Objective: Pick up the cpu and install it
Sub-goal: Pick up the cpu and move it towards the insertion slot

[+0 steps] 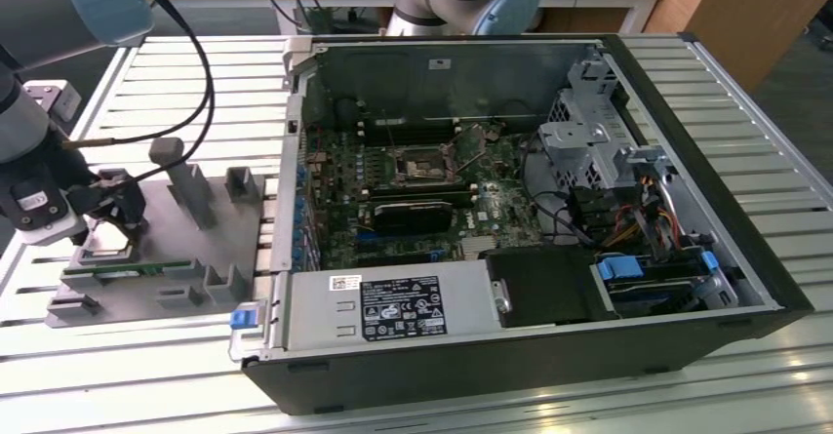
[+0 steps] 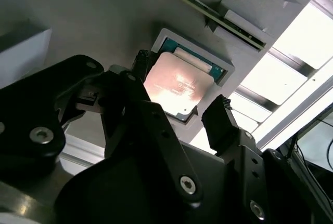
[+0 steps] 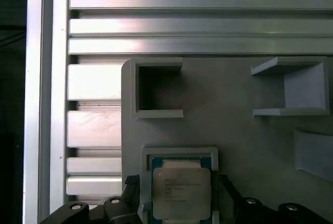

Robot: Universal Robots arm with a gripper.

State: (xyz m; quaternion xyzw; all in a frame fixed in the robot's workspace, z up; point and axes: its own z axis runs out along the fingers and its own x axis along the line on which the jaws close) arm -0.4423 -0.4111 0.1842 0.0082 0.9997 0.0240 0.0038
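Cpu [image 3: 181, 193] is seated flat in a square recess of the grey fixture [image 1: 195, 244], near the tabletop [image 1: 170, 63] edge at the exterior view's left. Hand [image 2: 180, 82] is held open over it, fingers [image 2: 221, 117] set one to each side. Open computer case [image 1: 521, 210] is placed further right.

Strong pinkish glare washes the cpu [image 2: 177, 86] in the second wrist view.

cpu [image 3: 181, 193], square, dull silver top; flat in recess of grey fixture [image 3: 234, 130]
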